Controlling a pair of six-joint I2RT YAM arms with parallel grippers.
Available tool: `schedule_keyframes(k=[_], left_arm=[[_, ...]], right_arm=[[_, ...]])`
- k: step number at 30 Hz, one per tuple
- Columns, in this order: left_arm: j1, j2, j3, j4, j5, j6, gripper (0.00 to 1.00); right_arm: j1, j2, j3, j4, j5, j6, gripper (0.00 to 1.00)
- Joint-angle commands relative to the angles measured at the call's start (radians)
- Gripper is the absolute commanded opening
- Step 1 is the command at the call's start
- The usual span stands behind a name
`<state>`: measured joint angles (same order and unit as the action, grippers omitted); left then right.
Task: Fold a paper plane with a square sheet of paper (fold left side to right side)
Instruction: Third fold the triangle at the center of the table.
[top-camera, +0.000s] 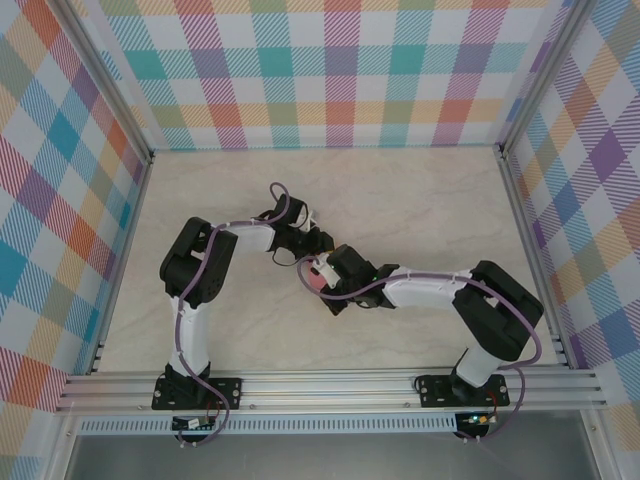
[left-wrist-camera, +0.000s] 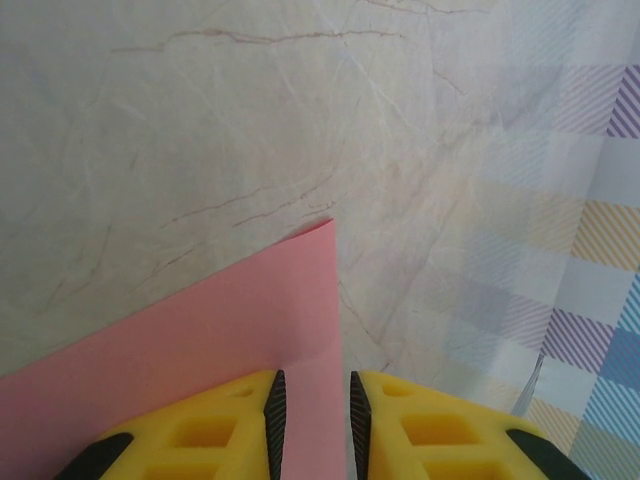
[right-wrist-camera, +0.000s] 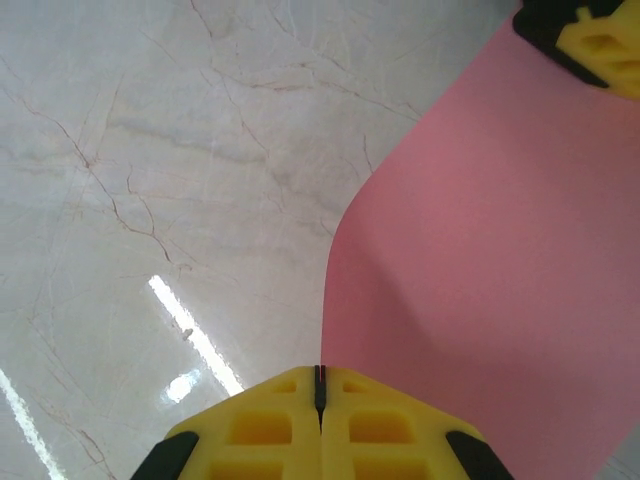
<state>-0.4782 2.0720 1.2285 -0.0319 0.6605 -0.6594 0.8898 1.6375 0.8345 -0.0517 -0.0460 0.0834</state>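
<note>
- Top external: the paper (top-camera: 316, 279) is seen as a small salmon-pink patch over the middle of the table (top-camera: 420, 200), where the two wrists are brought together.
- Right wrist: the paper is shown plain and unmarked, a smooth pink sheet bowed in a soft curve above the table. No sharp crease can be made out, and a faint shadow is laid across its lower part.
- The right gripper (right-wrist-camera: 320, 376) is clenched on the paper's near edge. Its yellow fingers are pressed together, and the sheet is caught in the seam between them.
- Left wrist: a pointed corner of the paper is seen above the table, and one straight edge is run down into the gap of the left gripper (left-wrist-camera: 312, 380).
- The left gripper's jaws are set slightly apart with a narrow gap between them. No pinch on the thin sheet is seen, but the gripper is being closed.
- The table is surfaced in a pale cream marble pattern with thin brown veins, and bright streaks of light are reflected on it.
- The table is enclosed on its left, far and right sides by walls (top-camera: 330, 70) of pastel plaid.
- An aluminium rail (top-camera: 330, 390) is fixed along the table's near edge.
</note>
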Motion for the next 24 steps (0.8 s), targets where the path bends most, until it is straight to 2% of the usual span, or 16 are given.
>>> schedule_keyframes(k=[1,14,24], left_arm=[[-0.016,0.029,0.021,-0.057,-0.008,0.04,0.26],[-0.022,0.045,0.012,-0.065,-0.012,0.052,0.25],[-0.025,0.047,0.014,-0.062,-0.012,0.052,0.24]], right_arm=[[-0.025,0.014,0.042,-0.04,-0.073,0.033,0.01],[-0.134,0.075,0.107,-0.143,-0.105,0.109,0.01],[-0.172,0.114,0.141,-0.178,-0.097,0.132,0.02]])
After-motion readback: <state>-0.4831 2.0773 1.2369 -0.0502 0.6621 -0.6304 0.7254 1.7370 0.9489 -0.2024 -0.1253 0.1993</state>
